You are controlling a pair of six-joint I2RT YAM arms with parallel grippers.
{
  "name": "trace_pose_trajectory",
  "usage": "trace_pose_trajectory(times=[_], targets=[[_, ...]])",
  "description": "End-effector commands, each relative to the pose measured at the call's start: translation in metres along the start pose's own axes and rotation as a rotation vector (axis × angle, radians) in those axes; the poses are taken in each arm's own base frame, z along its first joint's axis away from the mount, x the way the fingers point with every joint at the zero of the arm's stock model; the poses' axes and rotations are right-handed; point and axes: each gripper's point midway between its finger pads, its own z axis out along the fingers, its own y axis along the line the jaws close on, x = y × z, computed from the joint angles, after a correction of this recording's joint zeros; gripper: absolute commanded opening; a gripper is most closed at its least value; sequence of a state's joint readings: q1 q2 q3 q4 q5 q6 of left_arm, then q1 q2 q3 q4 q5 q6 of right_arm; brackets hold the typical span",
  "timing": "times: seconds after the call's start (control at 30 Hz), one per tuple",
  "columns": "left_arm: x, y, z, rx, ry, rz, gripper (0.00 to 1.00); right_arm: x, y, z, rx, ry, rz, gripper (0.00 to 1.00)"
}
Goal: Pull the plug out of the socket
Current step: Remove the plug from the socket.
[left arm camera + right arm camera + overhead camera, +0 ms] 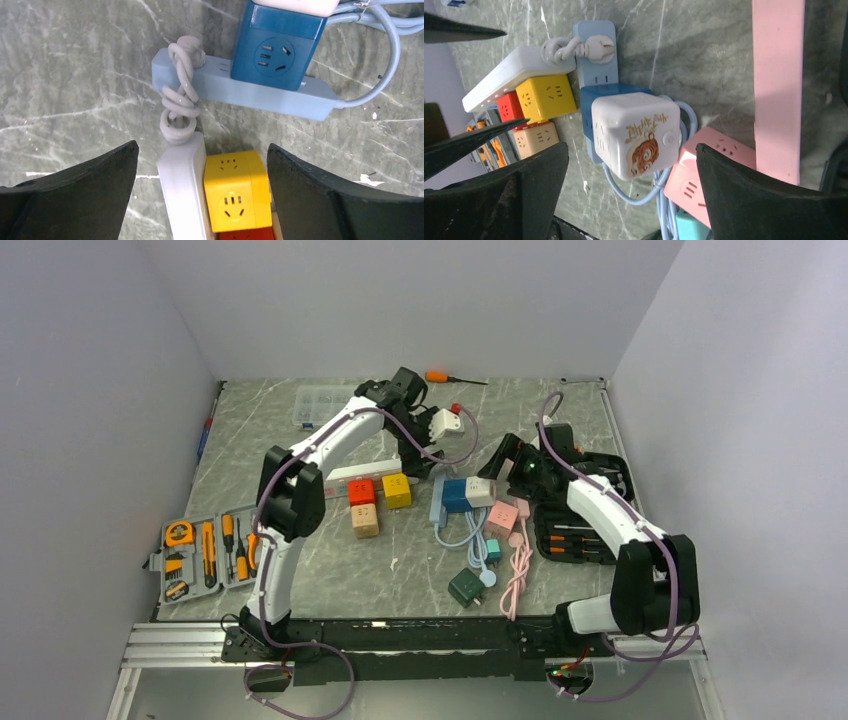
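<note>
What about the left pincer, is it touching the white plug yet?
Apart. The left wrist view shows the left pincer open, its tips stopping short of the white plug, with coiled cord and table between.

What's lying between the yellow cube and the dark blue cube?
A pale blue power strip, running across the gap; the dark blue cube sits on it. The left wrist view shows it clearly.

orange tool kit, screwdriver, clear box
</note>
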State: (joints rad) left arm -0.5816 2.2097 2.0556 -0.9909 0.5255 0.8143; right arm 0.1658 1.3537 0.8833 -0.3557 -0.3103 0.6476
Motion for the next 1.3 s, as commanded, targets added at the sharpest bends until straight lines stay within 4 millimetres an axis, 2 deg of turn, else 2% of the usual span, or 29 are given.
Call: trace_pose_trajectory(times=[0.0, 0.27, 0.5, 0.83, 1.03, 1.27], targets=[[-0.027, -0.006, -0.036, -0.041, -0.087, 0.014, 0.99, -0.022, 0.017, 0.011, -0.079, -0.051, -0.004, 0.99], [-0.017, -0.008, -0.052, -0.053, -0.102, -0.034, 1.00, -0.013, 0.011, 0.035, -0.107, -0.001, 0.026, 0.96], [-0.014, -0.007, -0.064, -0.074, -0.111, -0.061, 1.00, -0.001, 0.023, 0.041, -0.165, 0.033, 0.038, 0.81], [-0.012, 0.000, -0.072, -0.105, -0.105, -0.082, 0.99, 0.032, 0.062, 0.049, -0.192, 0.073, -0.019, 0.65], [-0.001, 0.001, -0.066, -0.109, -0.076, -0.081, 0.99, 0.016, 0.099, 0.036, -0.206, -0.016, -0.100, 0.67], [0.020, 0.012, -0.049, -0.078, -0.042, -0.112, 0.99, 0.006, 0.126, 0.028, -0.194, -0.079, -0.171, 0.66]])
